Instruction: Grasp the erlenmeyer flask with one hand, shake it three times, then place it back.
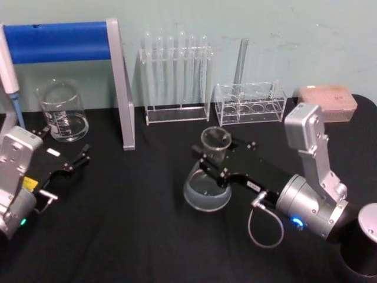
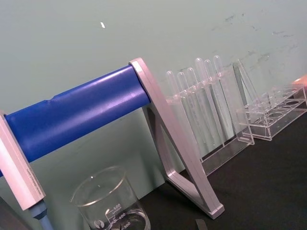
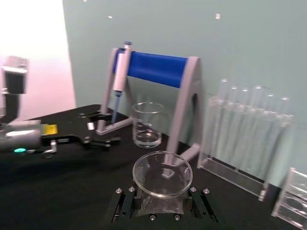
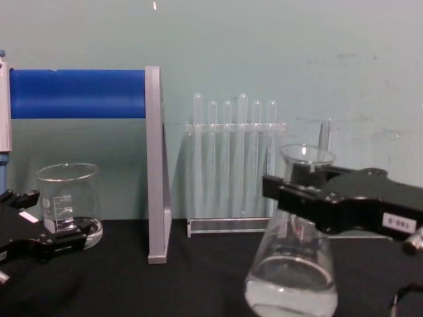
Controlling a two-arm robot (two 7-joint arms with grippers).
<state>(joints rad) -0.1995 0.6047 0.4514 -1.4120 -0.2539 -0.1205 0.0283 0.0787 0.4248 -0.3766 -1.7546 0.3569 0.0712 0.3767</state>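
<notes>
The erlenmeyer flask (image 1: 206,191), clear glass with a little liquid in its wide base, is held at the middle of the black table (image 1: 135,236). My right gripper (image 1: 213,154) reaches in from the right and is shut on its neck just below the flared rim. The wrist view shows the flask's rim (image 3: 162,173) between the black fingers (image 3: 123,203). From the chest, the flask (image 4: 291,277) has its neck crossed by the right gripper (image 4: 291,188). Whether the base touches the table I cannot tell. My left gripper (image 1: 62,147) rests open at the left near the beaker.
A glass beaker (image 1: 63,112) stands at the back left beside a grey stand with a blue bar (image 1: 59,41) holding a pipette (image 1: 9,76). Two clear test-tube racks (image 1: 175,76) (image 1: 250,103) and a pink tip box (image 1: 327,101) line the back wall.
</notes>
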